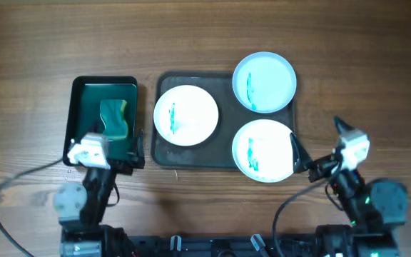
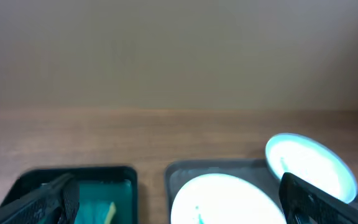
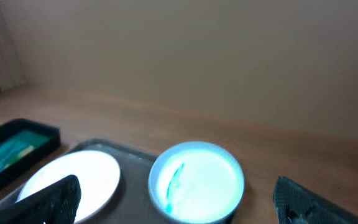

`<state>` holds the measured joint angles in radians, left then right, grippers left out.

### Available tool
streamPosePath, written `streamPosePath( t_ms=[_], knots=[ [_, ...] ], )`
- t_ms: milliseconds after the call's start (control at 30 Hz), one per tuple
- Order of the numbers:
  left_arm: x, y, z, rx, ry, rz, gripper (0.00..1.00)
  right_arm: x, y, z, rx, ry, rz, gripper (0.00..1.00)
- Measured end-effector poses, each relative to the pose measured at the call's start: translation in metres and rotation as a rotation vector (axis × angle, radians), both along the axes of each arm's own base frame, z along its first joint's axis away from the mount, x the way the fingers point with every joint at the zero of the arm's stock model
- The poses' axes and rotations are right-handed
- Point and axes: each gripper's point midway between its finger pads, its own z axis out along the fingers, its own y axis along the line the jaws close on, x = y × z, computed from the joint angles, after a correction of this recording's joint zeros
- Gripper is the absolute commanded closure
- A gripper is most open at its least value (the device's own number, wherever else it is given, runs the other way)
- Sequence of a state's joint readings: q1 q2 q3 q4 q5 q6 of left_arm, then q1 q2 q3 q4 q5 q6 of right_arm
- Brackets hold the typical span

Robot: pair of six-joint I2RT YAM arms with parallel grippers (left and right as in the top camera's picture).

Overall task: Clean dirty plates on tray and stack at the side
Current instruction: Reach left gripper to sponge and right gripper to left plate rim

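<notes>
Logging: left hand (image 1: 105,146) spread wide over the black tray (image 1: 77,107), right hand (image 1: 320,139) likewise spread, just beside the grey tray (image 1: 223,155). I see one white plate (image 1: 185,115), another white plate (image 1: 264,150) and a pale blue plate (image 1: 264,82) on it, all teal-smeared.

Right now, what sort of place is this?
Likely a robot lab bench staged for dishwashing practice, not a real kitchen: a wooden table, three smeared plates on a grey tray, a sponge in a small black tray, and two robot arms.
</notes>
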<state>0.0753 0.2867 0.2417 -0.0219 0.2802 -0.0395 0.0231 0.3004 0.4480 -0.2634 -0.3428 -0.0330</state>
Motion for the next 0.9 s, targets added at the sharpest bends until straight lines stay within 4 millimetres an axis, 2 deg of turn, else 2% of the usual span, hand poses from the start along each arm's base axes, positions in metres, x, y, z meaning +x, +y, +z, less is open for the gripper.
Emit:
streamPosePath(
  t_ms=[67, 167, 267, 300, 400, 467, 500, 600, 700, 800, 900],
  knots=[
    [0.006, -0.003, 0.02, -0.009, 0.032, -0.018, 0.0, 0.007, 0.003, 0.015, -0.001, 0.07, 0.016, 0.0],
    [0.015, -0.005, 0.034, -0.033, 0.209, -0.038, 0.0, 0.02, 0.009, 0.027, -0.003, 0.223, 0.053, 0.0],
    [0.023, -0.006, 0.04, -0.051, 0.383, -0.043, 0.0, 0.032, 0.006, 0.01, -0.017, 0.495, 0.035, 0.0],
    [0.023, -0.006, 0.031, -0.068, 0.534, -0.043, 0.0, 0.043, 0.004, 0.001, -0.024, 0.592, 0.029, 0.0],
    [0.036, -0.007, 0.019, -0.096, 0.751, -0.048, 0.0, 0.052, 0.005, -0.028, -0.018, 0.773, 0.027, 0.0],
    [0.045, -0.008, 0.013, -0.107, 0.816, -0.056, 0.0, 0.056, 0.009, -0.044, 0.029, 0.868, 0.031, 0.0],
    [0.049, -0.009, 0.003, -0.118, 0.868, -0.064, 0.0, 0.058, 0.012, -0.051, 0.059, 0.908, 0.034, 0.0],
    [0.052, -0.009, -0.02, -0.13, 0.962, -0.064, 0.0, 0.063, 0.017, -0.071, 0.104, 1.003, 0.035, 0.09],
    [0.055, -0.009, -0.031, -0.134, 1.0, -0.063, 0.0, 0.068, 0.023, -0.081, 0.136, 1.047, 0.016, 0.15],
    [0.057, -0.01, -0.033, -0.138, 1.004, -0.069, 0.0, 0.078, 0.056, -0.088, 0.132, 1.093, 0.052, 0.22],
    [0.057, -0.011, -0.033, -0.145, 1.006, -0.074, 0.0, 0.091, 0.096, -0.104, 0.115, 1.168, 0.094, 0.37]
  ],
)
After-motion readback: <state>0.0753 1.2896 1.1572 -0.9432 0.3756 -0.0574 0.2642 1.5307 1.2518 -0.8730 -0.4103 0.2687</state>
